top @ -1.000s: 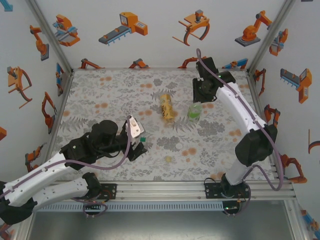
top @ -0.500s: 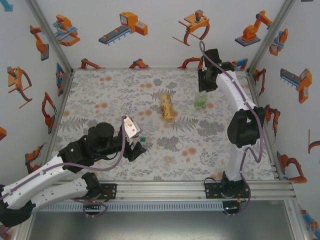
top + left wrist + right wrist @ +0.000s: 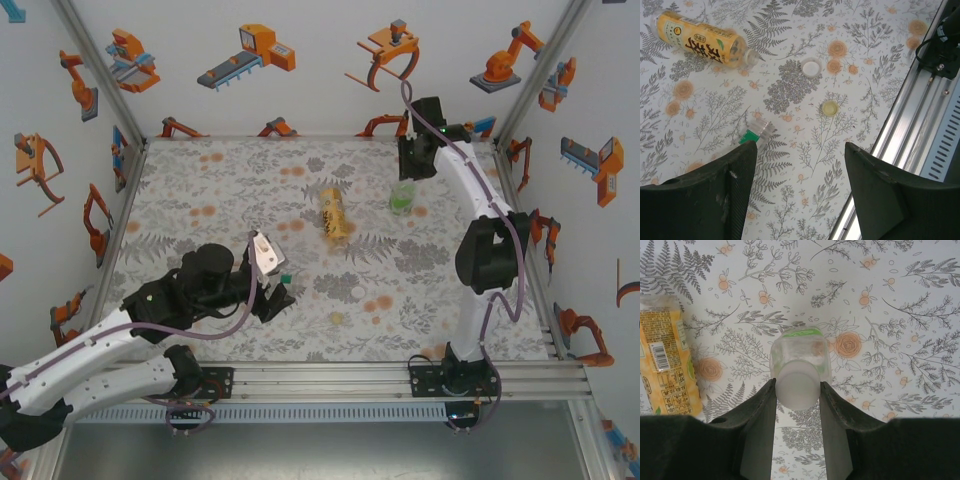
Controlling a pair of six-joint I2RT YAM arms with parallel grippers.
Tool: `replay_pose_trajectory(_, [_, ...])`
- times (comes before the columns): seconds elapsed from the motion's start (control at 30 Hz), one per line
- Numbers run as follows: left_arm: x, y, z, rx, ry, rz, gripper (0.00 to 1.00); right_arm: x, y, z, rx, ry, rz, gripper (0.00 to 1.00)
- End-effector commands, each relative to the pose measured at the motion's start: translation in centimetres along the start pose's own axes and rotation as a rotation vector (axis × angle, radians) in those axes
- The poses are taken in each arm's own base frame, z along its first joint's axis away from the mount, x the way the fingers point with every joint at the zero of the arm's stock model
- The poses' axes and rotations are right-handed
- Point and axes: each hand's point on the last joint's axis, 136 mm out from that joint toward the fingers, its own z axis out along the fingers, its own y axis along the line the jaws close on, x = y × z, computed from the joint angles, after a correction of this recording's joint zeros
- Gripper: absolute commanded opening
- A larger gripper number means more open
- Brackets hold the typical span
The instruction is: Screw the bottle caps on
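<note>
Greenish-clear bottle pinched in right gripper, upper right overhead. Left wrist: left gripper spread, empty, beside clear bottle; white cap, yellowish cap loose mid-frame (unfitted). Right wrist: clamped on bottle's end. Likely setting down; next, let go.

Left arm, right arm: white shells, black joints, purple cable along each. Black bases. Wedge-shaped matte black fingers, scuffed.
</note>
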Motion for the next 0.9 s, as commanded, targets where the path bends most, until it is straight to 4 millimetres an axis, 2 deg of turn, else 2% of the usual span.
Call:
replay_pose_trajectory(0.0, [-0.3,-0.4,0.1,0.020,-0.018,-0.001,0.66,0.0,-0.2,-0.2,-0.002,-0.003,-0.009,0.26])
replay_pose_trajectory(0.3, [-0.1,-0.3,-0.4,0.012,-0.029,-0.014,0.66,-0.8,-0.3,-1.8,0.005,-0.030,-0.007,0.41])
replay_pose_trajectory(0.4, [-0.3,-0.2,-0.8,0.007,-0.044,-0.020,0.67,-1.5,-0.4,-3.1,0.011,-0.050,-0.007,0.45])
replay_pose_trajectory(0.6, [-0.5,0.3,-1.6,-0.027,-0.069,-0.030,0.67,-3.1,-0.2,-6.7,-0.003,-0.101,0.000,0.46])
replay_pose_trajectory(0.73, [-0.6,0.6,-2.1,-0.044,-0.086,-0.043,0.67,-3.4,0.8,-9.0,-0.040,-0.123,0.011,0.46])
replay_pose_trajectory(0.87, [-0.7,0.5,-2.6,-0.043,-0.103,-0.057,0.67,-2.9,2.6,-10.3,-0.067,-0.123,0.006,0.46])
